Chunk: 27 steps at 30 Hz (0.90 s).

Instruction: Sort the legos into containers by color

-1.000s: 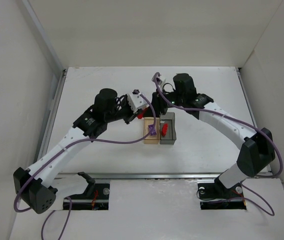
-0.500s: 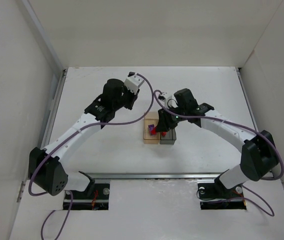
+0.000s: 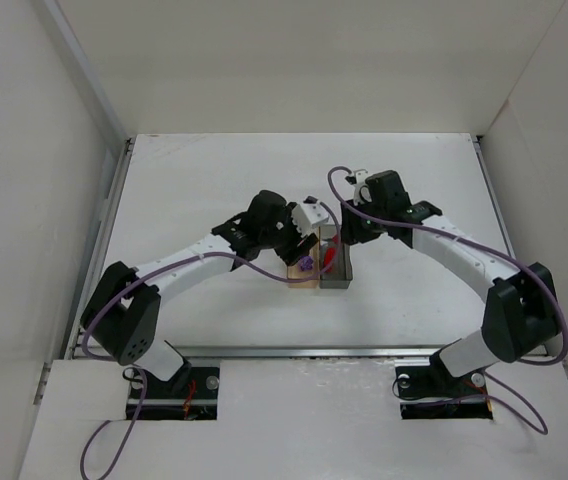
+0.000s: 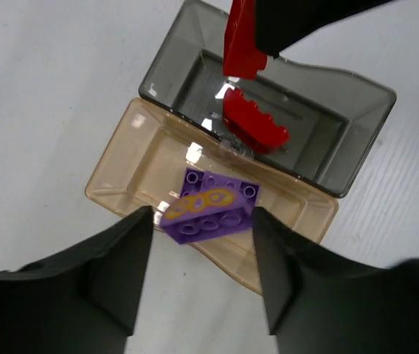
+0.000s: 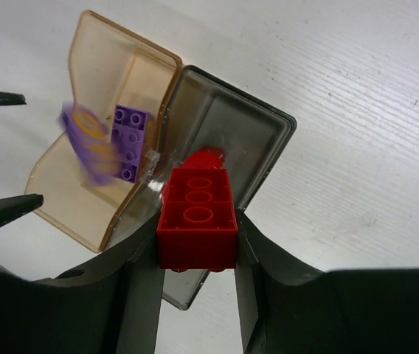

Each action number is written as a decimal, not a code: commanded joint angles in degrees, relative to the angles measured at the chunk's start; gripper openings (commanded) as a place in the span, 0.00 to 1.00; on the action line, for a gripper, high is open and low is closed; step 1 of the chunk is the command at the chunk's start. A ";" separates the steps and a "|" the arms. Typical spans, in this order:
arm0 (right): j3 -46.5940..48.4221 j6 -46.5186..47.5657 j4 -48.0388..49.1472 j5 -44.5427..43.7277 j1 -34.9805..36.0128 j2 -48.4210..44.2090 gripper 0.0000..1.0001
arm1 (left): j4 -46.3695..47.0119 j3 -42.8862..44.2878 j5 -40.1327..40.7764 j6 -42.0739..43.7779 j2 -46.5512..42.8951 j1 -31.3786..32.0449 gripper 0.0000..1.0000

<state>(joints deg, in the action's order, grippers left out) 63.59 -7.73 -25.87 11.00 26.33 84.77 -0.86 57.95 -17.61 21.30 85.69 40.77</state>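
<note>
L gripper (image 4: pixel 202 221) over tan tray (image 4: pixel 117 168), fingers apart, gripping nothing. Purple lego w/ yellow mark (image 4: pixel 203 210) tilted over tan tray, blurred in R wrist view; can't tell if it touches the floor. 2nd purple lego (image 5: pixel 130 136) flat inside tan tray. Grey tray (image 4: pixel 353 136) abuts tan tray's long side, one red lego (image 4: pixel 254 125) inside. R gripper (image 5: pixel 197 230) clamped on another red lego (image 5: pixel 197 217), above grey tray, just beside tan tray.
</note>
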 commanded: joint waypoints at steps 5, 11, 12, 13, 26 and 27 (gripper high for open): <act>2.58 0.61 -0.94 -1.51 0.39 2.58 0.12 | 3.85 0.85 -4.98 4.01 0.53 -0.17 0.89; 4.87 2.80 -1.99 1.56 0.91 5.05 0.47 | 1.31 3.65 -2.09 0.77 -0.69 -0.17 0.99; 5.83 3.33 -1.99 1.56 1.44 6.36 0.60 | 1.30 3.66 -0.86 -1.15 -0.70 -0.17 0.99; 5.84 3.33 -2.60 1.56 1.45 6.37 0.78 | 1.30 4.18 2.19 -2.56 -1.48 -0.69 0.99; 6.56 -2.81 4.50 -3.43 -5.48 -2.23 1.00 | -3.70 3.57 44.91 -32.10 -3.25 -8.34 0.99; 6.54 -4.65 5.38 -5.01 -6.98 -2.76 1.00 | -3.71 2.87 49.90 -33.33 -2.38 -9.04 0.99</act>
<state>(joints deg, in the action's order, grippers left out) 69.19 -7.86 -27.27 10.72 23.51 87.07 -2.61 60.12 15.99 -2.70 83.81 33.23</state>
